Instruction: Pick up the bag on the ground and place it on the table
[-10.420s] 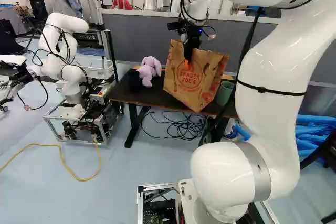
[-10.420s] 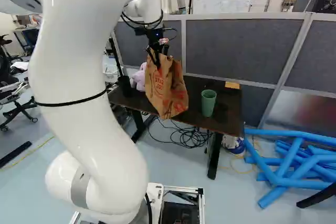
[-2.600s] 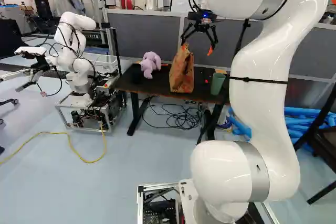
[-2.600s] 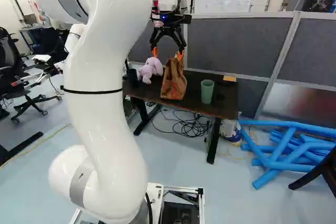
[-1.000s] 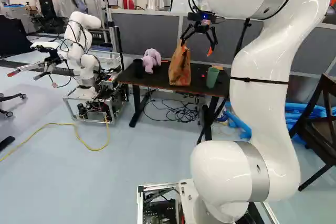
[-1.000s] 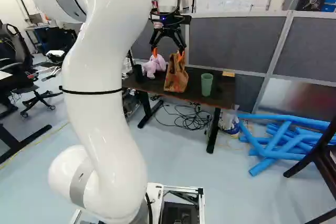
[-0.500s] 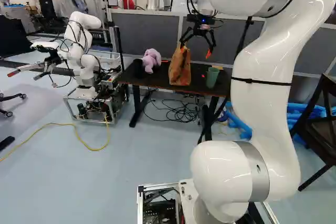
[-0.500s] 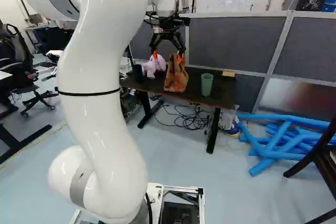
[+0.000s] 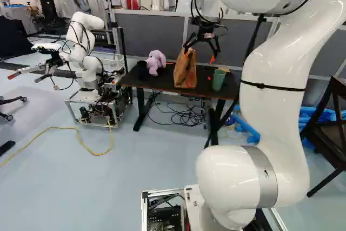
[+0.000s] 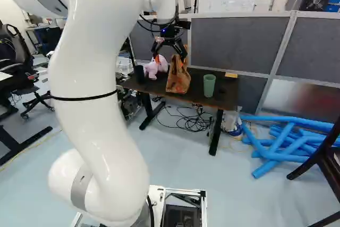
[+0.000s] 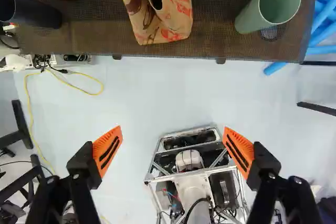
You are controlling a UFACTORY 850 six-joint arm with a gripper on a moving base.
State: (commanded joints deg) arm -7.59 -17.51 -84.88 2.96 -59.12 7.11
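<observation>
In the left base view my gripper (image 9: 200, 55) hangs above the near side of the table (image 9: 157, 83), its fingers wide apart. The brown paper bag (image 9: 185, 70) stands upright on that table, between a pink plush toy (image 9: 155, 62) and a green cup (image 9: 218, 79). From the wrist, nothing is between the fingertips of the open gripper (image 11: 172, 137), and the bag (image 11: 168, 17) lies ahead of them, apart from both orange pads. Its top gapes open there.
A black cup (image 11: 31, 10) stands beside the toy. Another robot (image 9: 84, 52) is at the left of the left base view, a dark chair (image 9: 330, 131) at its right. Blue foam tubes (image 10: 292, 142) lie right of the table; cables (image 10: 188, 123) hang and lie beneath it.
The gripper, earlier shut on the bag, has let go and drawn back toward the base, lately sinking slightly. The bag now stands on the table. The base has moved, but not in the last second.
</observation>
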